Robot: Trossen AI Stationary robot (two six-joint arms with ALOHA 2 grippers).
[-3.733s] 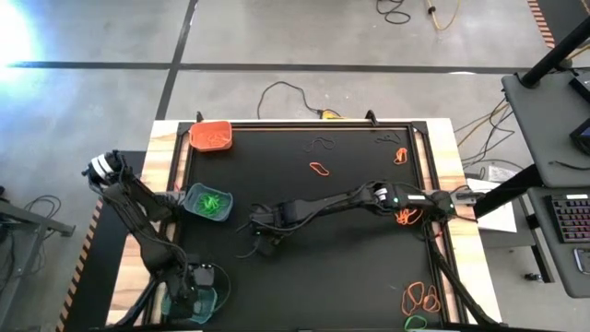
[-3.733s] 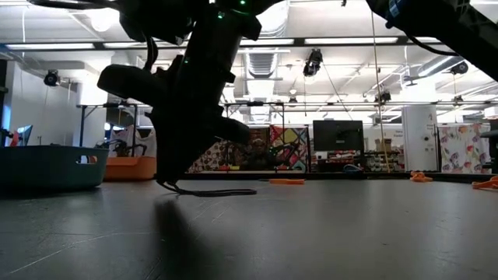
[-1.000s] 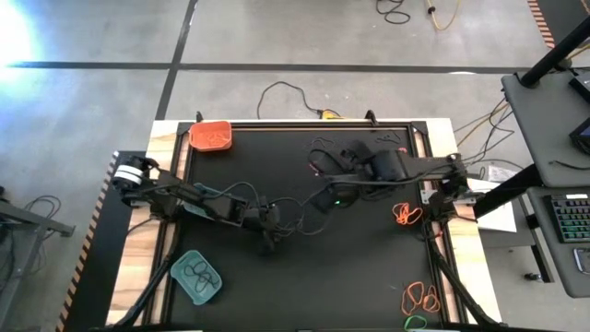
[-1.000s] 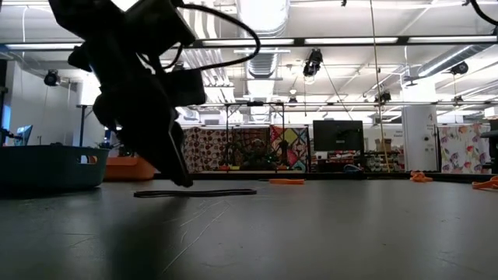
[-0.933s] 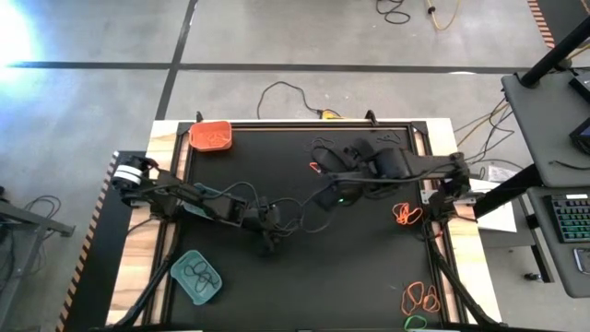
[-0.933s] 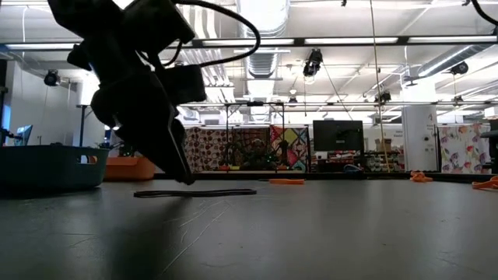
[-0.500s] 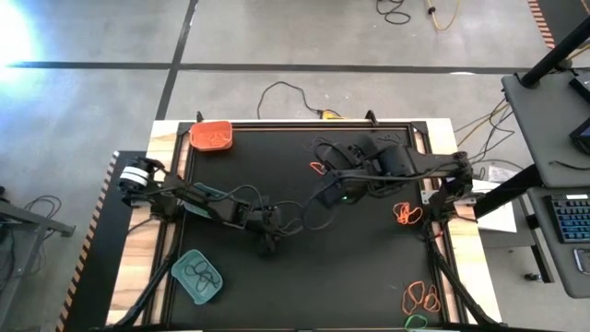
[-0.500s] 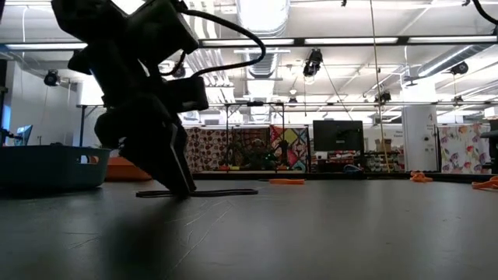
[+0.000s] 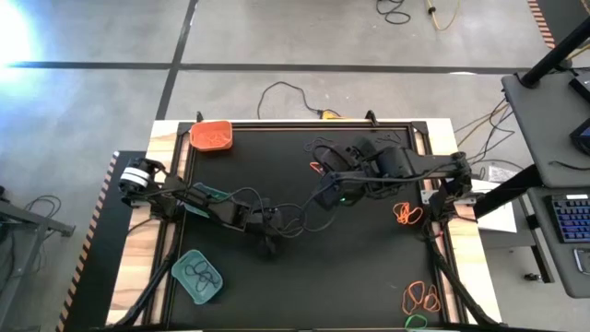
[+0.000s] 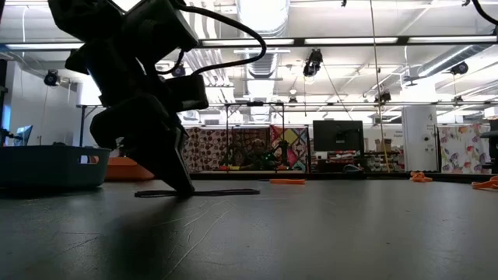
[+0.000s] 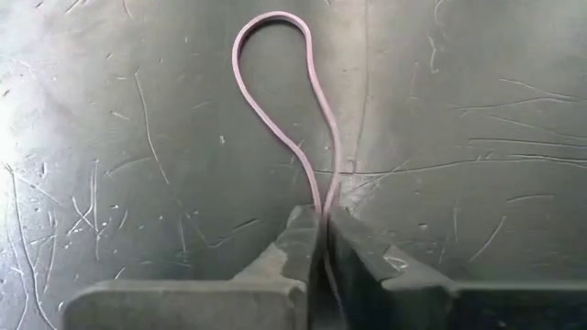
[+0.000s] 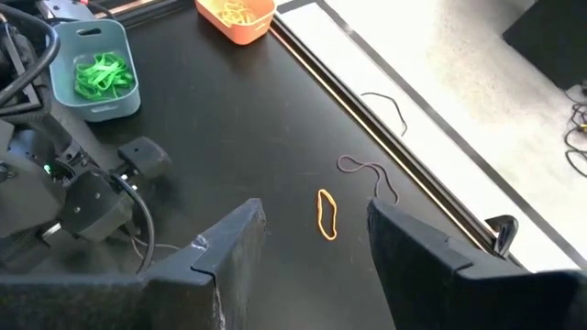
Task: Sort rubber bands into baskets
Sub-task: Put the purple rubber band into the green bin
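Observation:
A dark rubber band [image 11: 280, 101] lies flat on the black mat [image 9: 369, 267] near the table's middle. My left gripper [image 11: 321, 220] [image 9: 267, 242] [image 10: 184, 189] is down on the mat and shut on the band near its middle. My right gripper [image 12: 312, 238] [image 9: 334, 175] hangs open high over the mat's far middle, holding nothing. An orange basket [image 9: 211, 136] stands at the far left corner. A teal basket [image 12: 92, 64] holds green bands, and another [image 9: 198, 275] holds dark ones near the left front. My left gripper pinches the band near its middle, where its two strands run together [image 11: 323, 203], between its two fingertips. The fingers slant down onto it from the table's left. The loop lies on the mat, stretching away from the fingertips.
Loose bands lie about: an orange one [image 12: 326, 215] and thin dark ones [image 12: 367, 174] at the far middle, orange ones by the right edge [image 9: 406, 215] and the right front corner [image 9: 422, 297]. The raised frame [image 9: 424, 175] borders the mat.
My left gripper has sunk to the mat near the dark band's middle and shut on it. The band still lies flat where it was. My right gripper has kept still.

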